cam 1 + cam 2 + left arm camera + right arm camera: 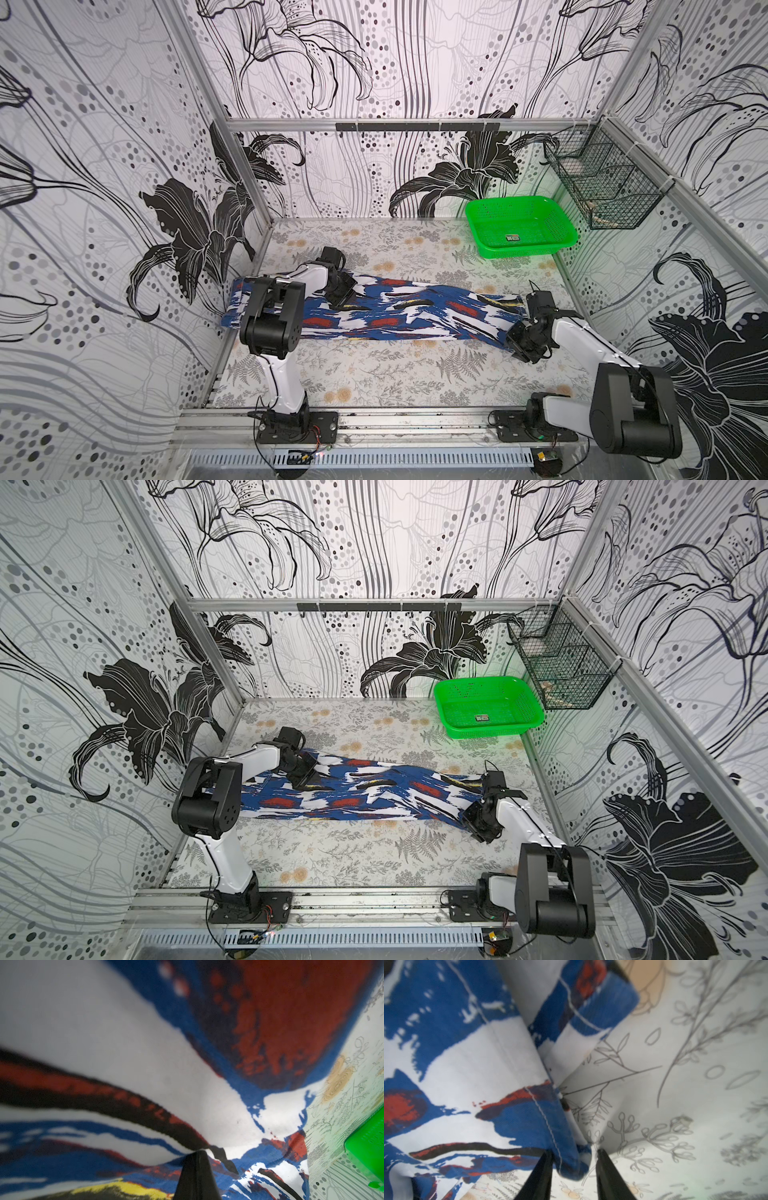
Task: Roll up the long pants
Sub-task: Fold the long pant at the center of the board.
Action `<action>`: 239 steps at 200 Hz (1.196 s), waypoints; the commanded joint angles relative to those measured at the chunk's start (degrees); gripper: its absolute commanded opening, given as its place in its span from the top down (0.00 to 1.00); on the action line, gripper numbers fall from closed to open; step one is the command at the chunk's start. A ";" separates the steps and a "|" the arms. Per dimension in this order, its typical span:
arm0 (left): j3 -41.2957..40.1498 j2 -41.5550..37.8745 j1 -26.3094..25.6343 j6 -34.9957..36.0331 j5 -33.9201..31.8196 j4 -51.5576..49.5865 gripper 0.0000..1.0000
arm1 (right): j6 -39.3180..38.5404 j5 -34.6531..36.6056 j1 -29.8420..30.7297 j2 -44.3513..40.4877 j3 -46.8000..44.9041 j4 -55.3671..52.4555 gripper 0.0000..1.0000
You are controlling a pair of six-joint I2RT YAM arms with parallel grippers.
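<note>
The long pants (415, 318) (374, 798), blue, white and black with red and yellow patches, lie stretched left to right across the floral table in both top views. My left gripper (343, 296) (308, 776) rests on them in from the far edge, left of the middle. It is shut on the long pants (124, 1064): the fabric bunches into creases at the closed tip of the left gripper (198, 1153). My right gripper (512, 341) (468, 818) is at the pants' right end, low on the table. In the right wrist view the right gripper (574, 1152) is open, with the stitched blue hem of the long pants (467, 1064) between its fingers.
A green plastic basket (519, 251) (486, 731) sits at the table's far right corner, and its wall (365, 1147) shows in the left wrist view. A black wire basket (602, 187) (561, 663) hangs on the right wall. Bare floral table (374, 374) lies in front of the pants.
</note>
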 commanded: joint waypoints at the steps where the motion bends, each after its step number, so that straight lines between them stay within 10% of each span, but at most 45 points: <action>1: -1.86 -0.37 -0.51 0.16 -1.47 -1.09 1.00 | -0.34 3.72 -0.30 0.80 1.22 1.36 0.81; 28: -2.21 -0.89 -0.53 0.29 -1.42 -1.18 1.00 | -0.70 4.74 -0.31 0.79 1.87 1.73 1.00; 109: -3.18 -1.58 -0.59 0.03 -0.98 -0.70 1.00 | -5.82 18.96 -0.96 -3.82 14.99 -6.48 1.00; 239: -3.27 -3.28 -0.66 0.21 -1.37 -1.97 1.00 | -7.82 16.94 -6.91 6.97 17.10 -2.41 1.00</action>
